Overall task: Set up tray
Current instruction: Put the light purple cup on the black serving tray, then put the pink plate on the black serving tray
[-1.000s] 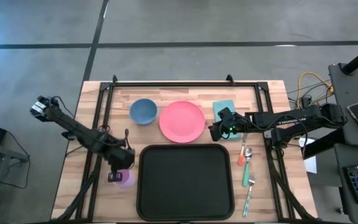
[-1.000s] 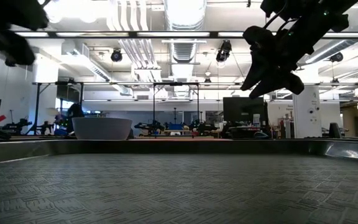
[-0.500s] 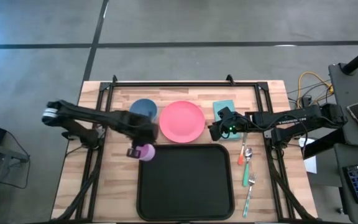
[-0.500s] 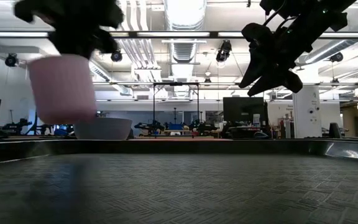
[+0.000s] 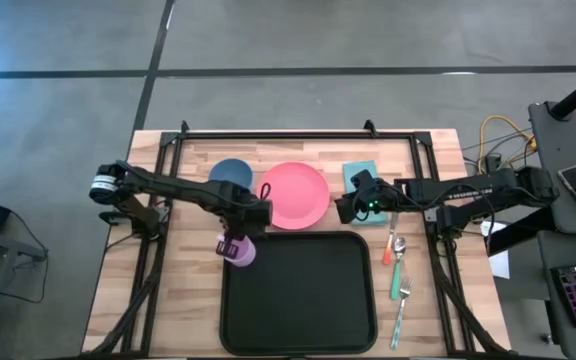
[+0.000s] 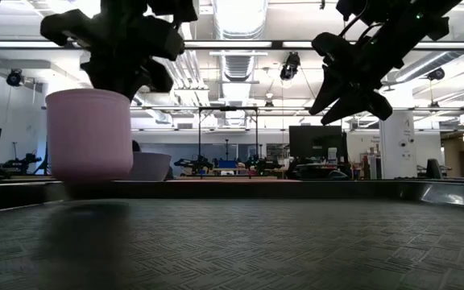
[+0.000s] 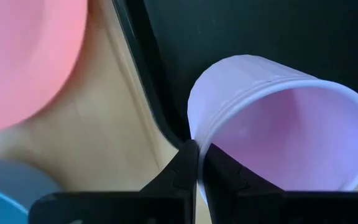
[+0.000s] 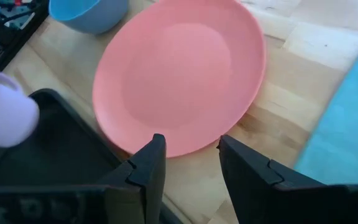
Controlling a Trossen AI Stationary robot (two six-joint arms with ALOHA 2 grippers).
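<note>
A lilac plastic cup [image 5: 244,252] hangs upright from my left gripper [image 5: 230,244] over the far left corner of the large black tray [image 5: 308,300]. In the low view the cup [image 6: 89,133] sits just above the tray's ribbed floor [image 6: 256,242]. My left gripper [image 7: 197,149] is shut on the cup [image 7: 278,124]. My right gripper [image 5: 346,210] is open and holds nothing. It hovers over the near right edge of the round pink plate [image 5: 293,194], which the right wrist view shows between its fingers [image 8: 188,155]. My left gripper pinches the cup's wall at the rim [image 7: 197,130], one finger inside the cup and one outside. The fingers come from above, pointing down. The cup stays upright below them; whether its base touches the tray I cannot tell.
A blue bowl [image 5: 230,175] stands on the table left of the plate, and a teal napkin [image 5: 360,174] lies to its right. A knife, a spoon [image 5: 396,250] and a fork lie right of the tray. A black metal frame [image 5: 298,135] borders the table.
My left gripper lifted the cup from the table left of the tray and carried it toward the far and right edges. It then brought the cup lower over the tray's far left corner. The cup stayed upright in the hold.
</note>
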